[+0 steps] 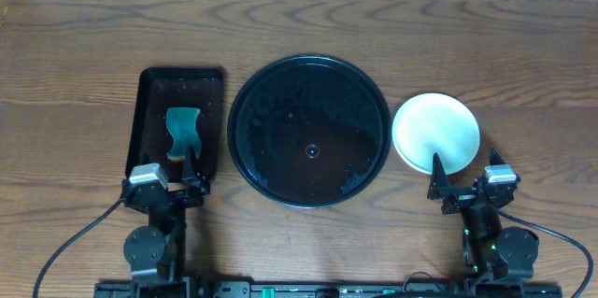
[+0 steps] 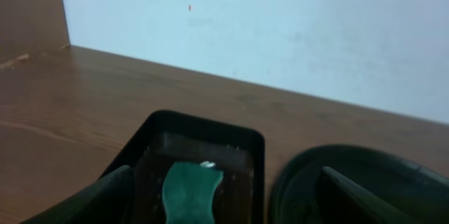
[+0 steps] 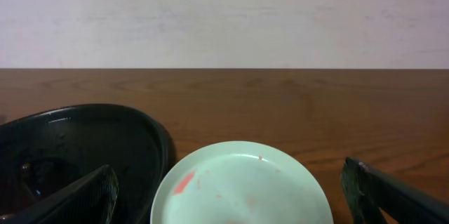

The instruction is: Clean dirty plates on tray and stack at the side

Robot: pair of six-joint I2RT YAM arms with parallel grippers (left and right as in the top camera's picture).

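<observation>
The round black tray sits mid-table, wet, with no plate on it; it also shows in the right wrist view and the left wrist view. A pale blue-green plate lies on the table right of the tray. The right wrist view shows a red smear and faint red specks on the plate. Whether other plates lie under it I cannot tell; no yellow plate shows. My right gripper is open and empty at the plate's near edge. My left gripper is open and empty.
A small rectangular black tray stands left of the round tray and holds a green sponge, just ahead of my left gripper. A pale wall runs along the far table edge.
</observation>
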